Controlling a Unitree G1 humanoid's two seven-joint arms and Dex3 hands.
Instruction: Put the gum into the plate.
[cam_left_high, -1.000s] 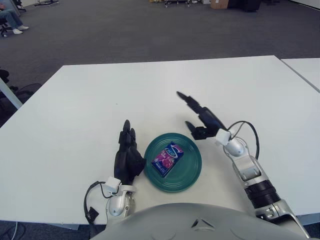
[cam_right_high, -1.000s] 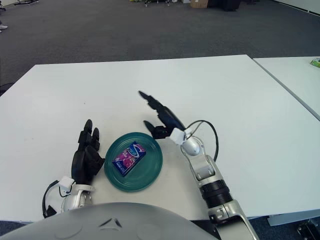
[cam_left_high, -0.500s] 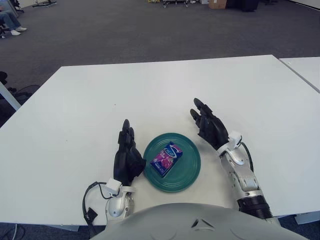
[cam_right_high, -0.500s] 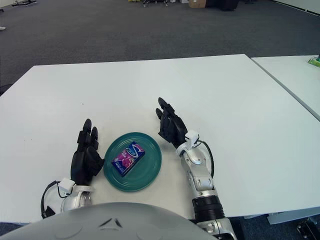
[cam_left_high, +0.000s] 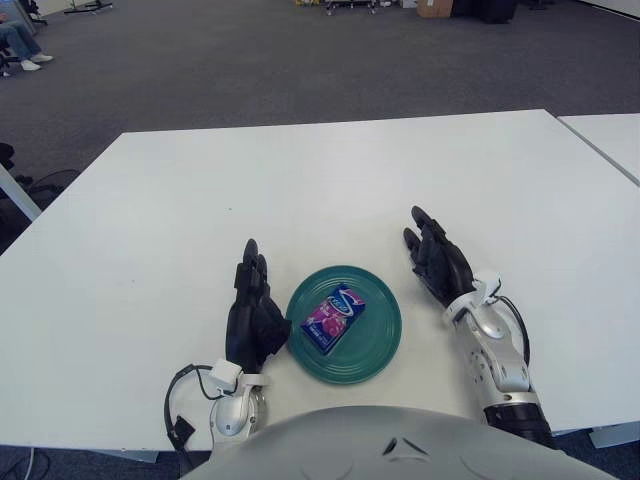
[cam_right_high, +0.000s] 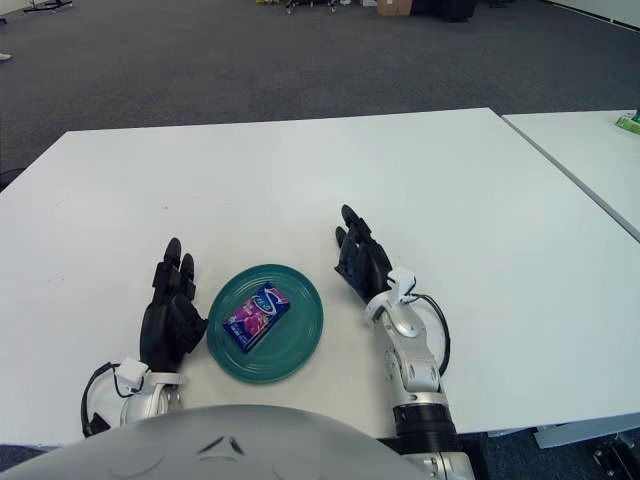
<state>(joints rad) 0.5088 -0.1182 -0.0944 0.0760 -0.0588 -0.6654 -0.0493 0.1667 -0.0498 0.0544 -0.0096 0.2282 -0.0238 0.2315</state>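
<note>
The small purple-and-blue gum pack (cam_left_high: 335, 317) lies flat inside the round teal plate (cam_left_high: 380, 345) on the white table (cam_left_high: 300, 180). The black left hand (cam_left_high: 254, 315) shows just left of the plate and the black right hand (cam_left_high: 437, 262) just right of it, both with fingers extended and holding nothing.

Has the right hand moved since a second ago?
Yes. The right hand has pulled back from above the plate rim toward the robot's right; it now shows beside the plate, open.

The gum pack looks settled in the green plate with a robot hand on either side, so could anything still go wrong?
Little, probably. The left hand sits right against the plate's rim, so a careless move might nudge the plate and slide the gum pack. The right hand is clear of the plate, open and holding nothing, so it poses less risk.
</note>
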